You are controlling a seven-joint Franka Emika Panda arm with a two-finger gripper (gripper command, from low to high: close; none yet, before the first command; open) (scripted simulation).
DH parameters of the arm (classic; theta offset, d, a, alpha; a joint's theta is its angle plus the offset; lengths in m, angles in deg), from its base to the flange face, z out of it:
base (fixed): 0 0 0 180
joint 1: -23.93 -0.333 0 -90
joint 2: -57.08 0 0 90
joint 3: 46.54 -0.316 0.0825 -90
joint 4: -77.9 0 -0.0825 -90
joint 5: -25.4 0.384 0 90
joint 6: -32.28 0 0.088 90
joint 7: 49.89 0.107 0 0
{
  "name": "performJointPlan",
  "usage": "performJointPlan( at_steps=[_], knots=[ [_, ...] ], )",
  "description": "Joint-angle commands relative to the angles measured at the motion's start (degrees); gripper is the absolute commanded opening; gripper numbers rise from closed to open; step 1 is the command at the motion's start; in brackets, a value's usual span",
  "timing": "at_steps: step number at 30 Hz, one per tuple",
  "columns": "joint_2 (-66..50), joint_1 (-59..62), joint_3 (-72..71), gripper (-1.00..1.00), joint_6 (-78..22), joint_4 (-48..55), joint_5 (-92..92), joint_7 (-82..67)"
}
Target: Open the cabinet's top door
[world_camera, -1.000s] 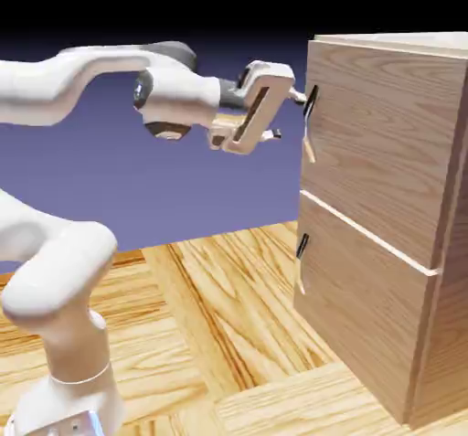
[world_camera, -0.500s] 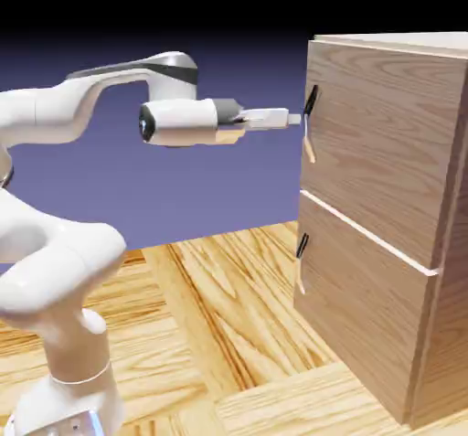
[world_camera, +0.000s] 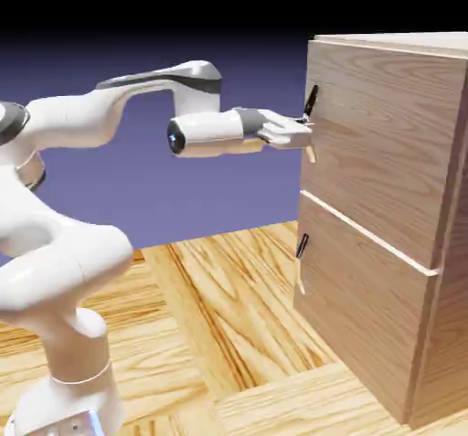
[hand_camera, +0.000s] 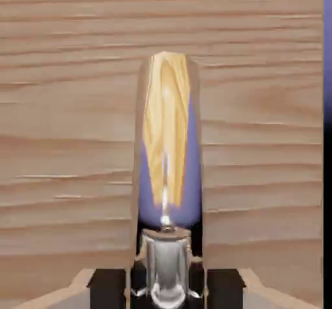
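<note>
Arm (world_camera: 101, 114) stretched out level from the lower left, reaching right across the wooden table (world_camera: 210, 315) to the cabinet (world_camera: 393, 215), which stands tall at the right of the exterior view. The gripper (world_camera: 303, 133) meets the front edge of the top door (world_camera: 384, 142) right at its slim handle (world_camera: 310, 125), and that's the sensible spot: the handle sits at the door's free edge, where a pull would swing the panel most easily. The door looks flush with the cabinet, not yet opened, and the lower panel (world_camera: 361, 315) with its own handle (world_camera: 301, 260) is left alone, well below. From the hand view, wood grain fills nearly everything, so the hand is pressed in close; the handle (hand_camera: 166, 152) runs straight up the middle, its shiny metal end lying between the two dark fingertips (hand_camera: 107, 287) at the bottom edge. The jaws are still open around that handle, centred so that it shouldn't slip sideways once the pulling starts.
</note>
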Motion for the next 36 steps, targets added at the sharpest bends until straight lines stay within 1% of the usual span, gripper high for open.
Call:
performJointPlan(
  at_steps=[1, 9, 13, 18, 27, 36],
  knots=[
    [0.29, -1.96, 1.66, -1.0, -1.8, -2.08, -0.81, -0.3],
    [4.5, -15.5, 17.69, -1.0, -15.9, -17.15, -13.15, -1.2],
    [7.11, -18.99, 26.0, -1.0, -22.19, -22.2, -20.94, -0.97],
    [9.71, -20.57, 36.38, -1.0, -29.69, -26.35, -31.18, -0.77],
    [9.89, -18.81, 55.07, -1.0, -42.9, -28.77, -49.76, -2.03],
    [1.96, -16.91, 73.77, -1.0, -56.79, -24.93, -68.43, -6.14]
  ],
)
